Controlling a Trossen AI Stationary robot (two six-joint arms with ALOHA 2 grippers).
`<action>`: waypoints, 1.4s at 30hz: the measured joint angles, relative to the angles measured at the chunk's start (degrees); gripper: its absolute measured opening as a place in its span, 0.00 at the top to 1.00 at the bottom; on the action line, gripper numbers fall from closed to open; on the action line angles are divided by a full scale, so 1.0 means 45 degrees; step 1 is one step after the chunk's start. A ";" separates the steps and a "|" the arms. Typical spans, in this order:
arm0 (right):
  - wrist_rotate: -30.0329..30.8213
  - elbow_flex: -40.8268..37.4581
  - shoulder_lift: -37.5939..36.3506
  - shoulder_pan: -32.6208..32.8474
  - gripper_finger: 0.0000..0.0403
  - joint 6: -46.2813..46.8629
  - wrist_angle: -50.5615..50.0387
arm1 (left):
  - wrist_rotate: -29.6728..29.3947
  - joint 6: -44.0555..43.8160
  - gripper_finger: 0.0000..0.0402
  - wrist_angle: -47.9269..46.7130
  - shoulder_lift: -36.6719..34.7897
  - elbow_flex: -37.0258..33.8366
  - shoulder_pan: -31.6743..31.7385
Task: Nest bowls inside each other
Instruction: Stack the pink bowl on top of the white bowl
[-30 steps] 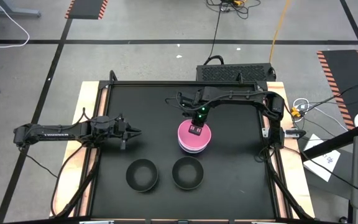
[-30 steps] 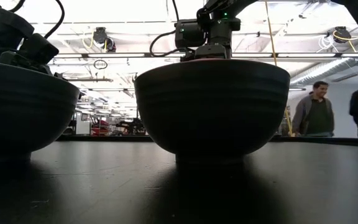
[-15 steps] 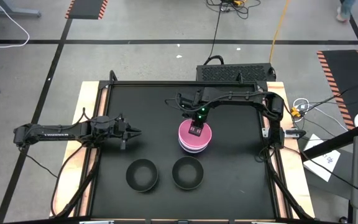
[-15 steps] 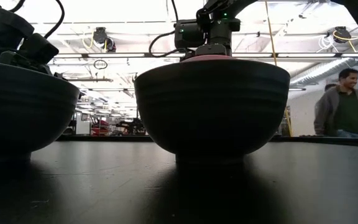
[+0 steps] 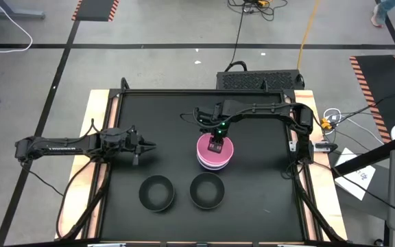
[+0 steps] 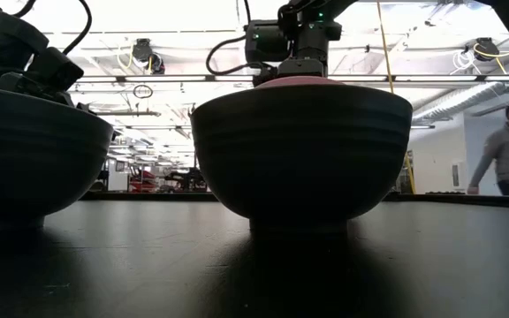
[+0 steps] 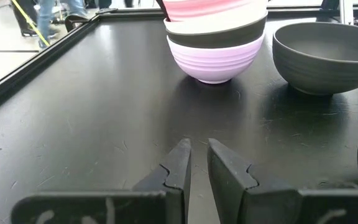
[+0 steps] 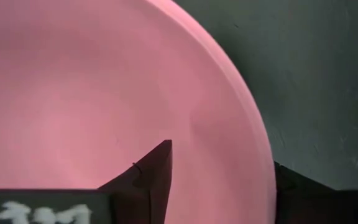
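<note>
A black surface (image 5: 156,123) with wooden edges stands on grey floor (image 5: 40,75); a person (image 6: 506,150) walks in the room behind.

- High view: overhead, facing straight down on the whole table (image 5: 163,116).
- Low view: at tabletop height, facing level across the table, very near a black bowl (image 6: 300,150).
- Left wrist view: low, facing the bowl stack (image 7: 216,37) across the table.
- Right wrist view: close above the pink bowl (image 8: 92,93).
- Shared: the stack, all views.
</note>
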 joint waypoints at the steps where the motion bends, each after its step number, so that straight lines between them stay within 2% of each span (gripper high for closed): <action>1: 0.0000 0.0000 0.0000 0.0000 0.63 -0.0005 0.0018 | 0.0001 -0.0005 0.86 0.0000 0.0000 0.0000 0.0003; 17: -0.0070 0.0000 0.0000 0.0015 0.37 0.0340 0.0203 | 0.0002 0.0000 0.86 0.0004 0.0000 0.0000 -0.0002; 27: 0.0198 0.0010 -0.0086 0.0508 0.36 0.0312 0.0213 | 0.0000 0.0005 0.86 0.0003 0.0000 0.0000 0.0000; 33: 0.1251 -0.0026 -0.0437 0.1020 0.36 0.0353 0.0198 | -0.0003 -0.0050 0.86 0.0003 0.0000 0.0000 -0.0001; 42: 0.1354 -0.0034 -0.0685 0.1282 0.36 0.0607 0.0242 | 0.0002 -0.0286 0.86 0.0005 0.0004 0.0000 0.0003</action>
